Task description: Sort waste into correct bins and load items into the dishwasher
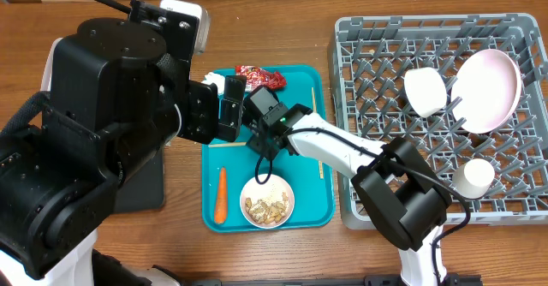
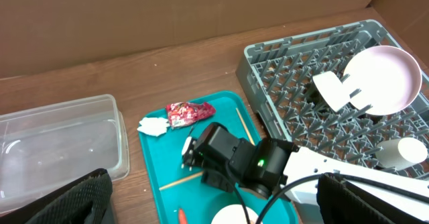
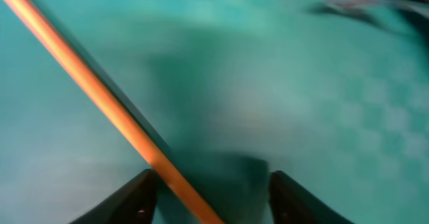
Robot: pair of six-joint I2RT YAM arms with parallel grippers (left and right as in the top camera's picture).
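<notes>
**Pick-up in hand: grip not yet made**

The left gripper (image 1: 224,108) is held wide open and empty over the left part of the teal tray (image 1: 304,213). The chopstick (image 3: 100,96) lies on the tray, between the parted fingers of the right gripper (image 3: 211,197) and off-centre. Centring is advised before closing. The dish rack (image 1: 428,22) stands to the right.

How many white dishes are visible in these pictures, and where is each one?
4. In the grey rack: a tilted bowl, a large plate beside it, and a small cup. On the teal tray: a second bowl holding food scraps. Others may be hidden.
</notes>
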